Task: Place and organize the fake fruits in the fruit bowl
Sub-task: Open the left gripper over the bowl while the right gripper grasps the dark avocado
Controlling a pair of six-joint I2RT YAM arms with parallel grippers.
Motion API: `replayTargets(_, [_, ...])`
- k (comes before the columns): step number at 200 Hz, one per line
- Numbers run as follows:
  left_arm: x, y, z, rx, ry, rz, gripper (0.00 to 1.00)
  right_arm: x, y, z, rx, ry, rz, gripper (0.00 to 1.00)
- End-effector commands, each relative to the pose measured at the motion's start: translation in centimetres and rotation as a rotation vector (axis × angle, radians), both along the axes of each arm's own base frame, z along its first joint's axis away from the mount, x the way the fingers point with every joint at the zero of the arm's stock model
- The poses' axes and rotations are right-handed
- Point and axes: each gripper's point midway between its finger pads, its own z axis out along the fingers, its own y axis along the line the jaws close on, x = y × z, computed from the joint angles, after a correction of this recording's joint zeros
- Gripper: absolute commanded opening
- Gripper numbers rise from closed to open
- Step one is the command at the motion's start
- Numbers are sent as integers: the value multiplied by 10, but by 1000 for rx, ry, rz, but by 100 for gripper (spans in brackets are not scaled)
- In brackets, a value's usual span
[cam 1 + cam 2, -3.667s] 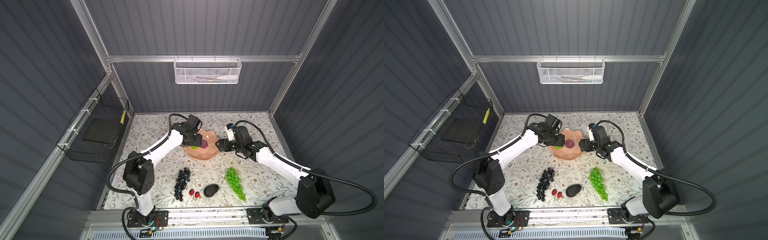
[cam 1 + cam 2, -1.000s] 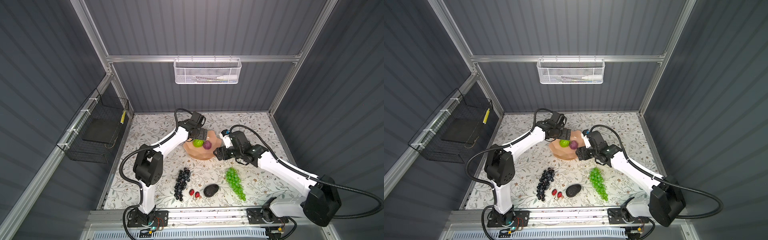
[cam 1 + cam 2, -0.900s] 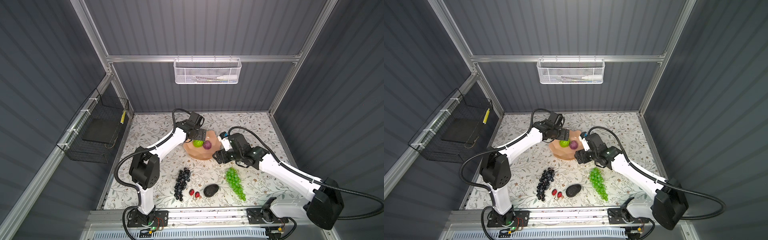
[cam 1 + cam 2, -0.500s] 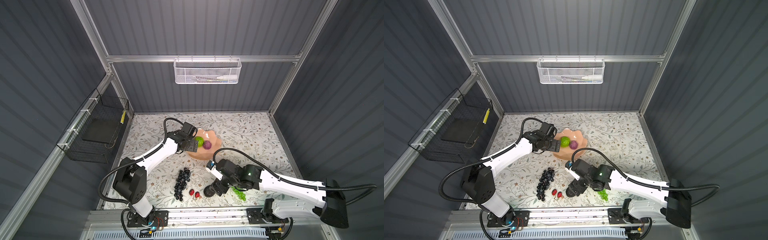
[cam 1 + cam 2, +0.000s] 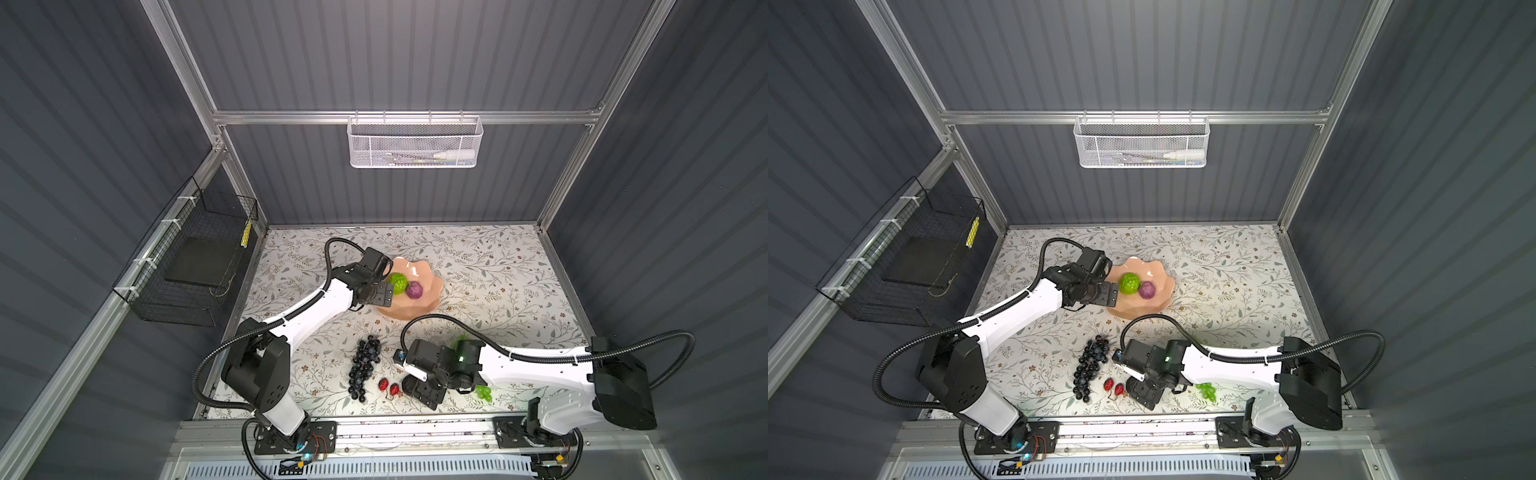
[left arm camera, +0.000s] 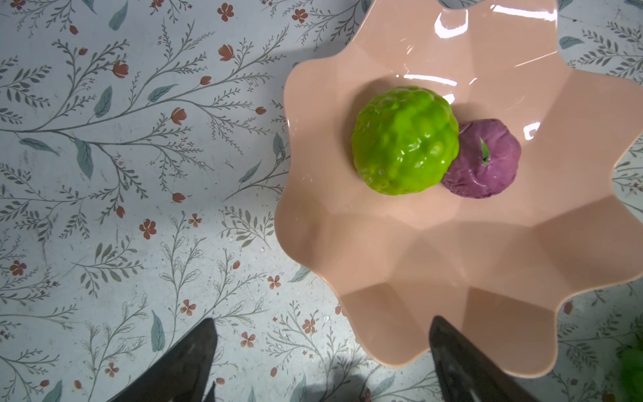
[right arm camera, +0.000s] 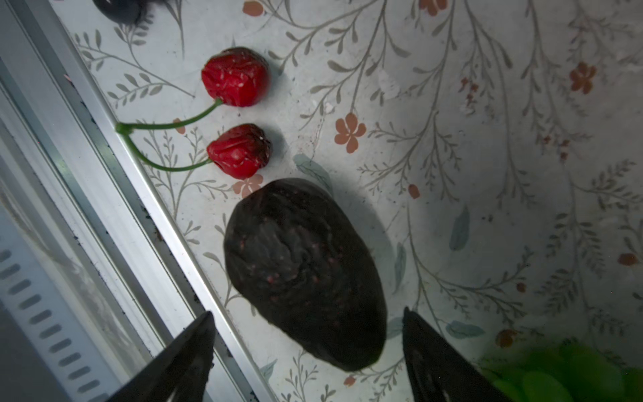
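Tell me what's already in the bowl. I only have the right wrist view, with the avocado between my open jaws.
Observer: The peach-pink bowl holds two fruits, the bumpy green fruit and the small purple fruit, touching each other.
Operator: Is the left arm in my way there?
Observer: The left gripper is at the bowl's left edge in both top views, jaws open and holding nothing.
Operator: Anything else to collect that I can't make out?
Observer: The dark grape bunch lies on the table, left of the red berries in both top views.
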Motion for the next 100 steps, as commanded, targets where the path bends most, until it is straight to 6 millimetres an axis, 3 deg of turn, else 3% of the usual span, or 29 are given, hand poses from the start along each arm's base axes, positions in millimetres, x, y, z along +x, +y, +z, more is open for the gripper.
replayTargets(1, [-2, 6, 7, -6, -11, 20, 96, 6, 2, -6, -19, -32, 7, 81])
replayTargets(71, [-4, 8, 5, -11, -2, 31, 96, 8, 13, -21, -18, -30, 23, 80])
replayTargets(100, [-6, 11, 7, -2, -5, 38, 96, 5, 14, -27, -36, 3, 20, 67])
